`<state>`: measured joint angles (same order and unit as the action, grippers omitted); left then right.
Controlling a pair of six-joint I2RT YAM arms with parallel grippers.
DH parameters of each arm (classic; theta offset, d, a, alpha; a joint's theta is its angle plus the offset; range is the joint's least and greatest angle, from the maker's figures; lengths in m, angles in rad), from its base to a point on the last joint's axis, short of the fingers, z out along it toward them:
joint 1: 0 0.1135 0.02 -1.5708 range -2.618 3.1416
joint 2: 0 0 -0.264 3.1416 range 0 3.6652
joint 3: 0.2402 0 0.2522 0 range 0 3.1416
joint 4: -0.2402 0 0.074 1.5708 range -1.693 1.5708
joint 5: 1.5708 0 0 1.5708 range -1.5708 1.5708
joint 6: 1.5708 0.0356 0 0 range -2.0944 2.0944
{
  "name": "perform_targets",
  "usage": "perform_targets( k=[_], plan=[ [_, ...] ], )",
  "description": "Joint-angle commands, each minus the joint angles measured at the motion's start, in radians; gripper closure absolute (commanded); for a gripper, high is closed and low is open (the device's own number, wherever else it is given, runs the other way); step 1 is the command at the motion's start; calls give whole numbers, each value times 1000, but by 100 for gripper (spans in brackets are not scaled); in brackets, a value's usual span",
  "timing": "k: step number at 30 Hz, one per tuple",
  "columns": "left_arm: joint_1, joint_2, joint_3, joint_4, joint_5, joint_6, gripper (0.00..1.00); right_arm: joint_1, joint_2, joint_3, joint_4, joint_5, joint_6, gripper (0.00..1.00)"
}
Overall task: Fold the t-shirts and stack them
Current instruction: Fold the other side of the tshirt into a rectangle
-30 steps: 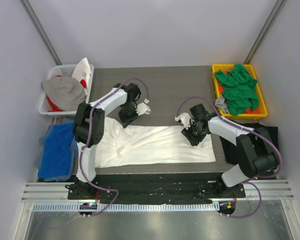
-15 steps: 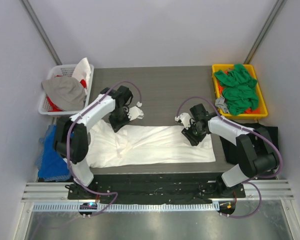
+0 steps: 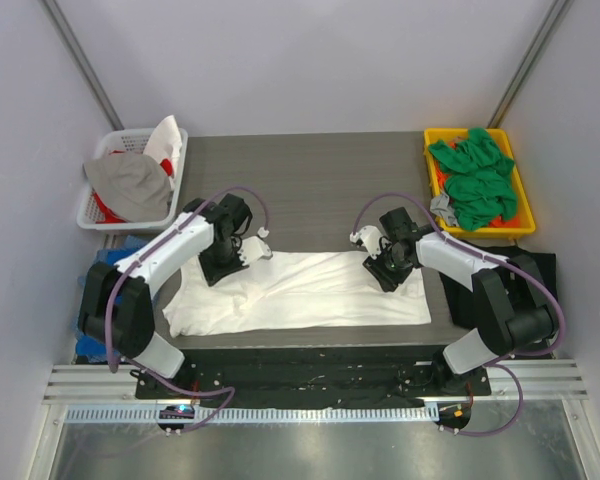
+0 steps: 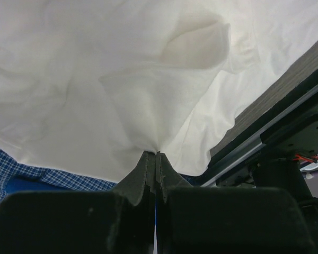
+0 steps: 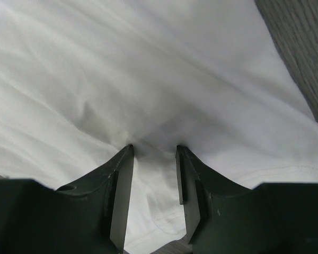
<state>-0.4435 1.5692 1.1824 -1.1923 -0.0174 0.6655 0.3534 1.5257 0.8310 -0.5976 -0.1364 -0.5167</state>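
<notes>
Left wrist — fingers clamped, white t-shirt pinched

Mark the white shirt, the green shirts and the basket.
white shirt (image 3: 320, 290): top view, middle of the spread cloth.
green shirts (image 3: 475, 180): top view, middle of the heap.
basket (image 3: 130, 133): top view, far rim.

white shirt: long strip, laid flat L-R along desk near edge, wrinkled, L end bunched | green shirts: crumpled heap in yellow tray, far-R corner
</notes>
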Motion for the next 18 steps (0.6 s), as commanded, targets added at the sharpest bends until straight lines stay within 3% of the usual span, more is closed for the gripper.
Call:
perform_targets(
  k=[1,10,18],
  plan=[
    [5,-101,-47,-33,-41,26,100,4,53,-35,28,14,-6,56],
    [5,-230,-138,-56,-96,51,100,2,59,-29,27,14,-2,56],
    [5,-299,-240,40,-226,77,96,4,57,-27,22,11,0,56]
  ],
)
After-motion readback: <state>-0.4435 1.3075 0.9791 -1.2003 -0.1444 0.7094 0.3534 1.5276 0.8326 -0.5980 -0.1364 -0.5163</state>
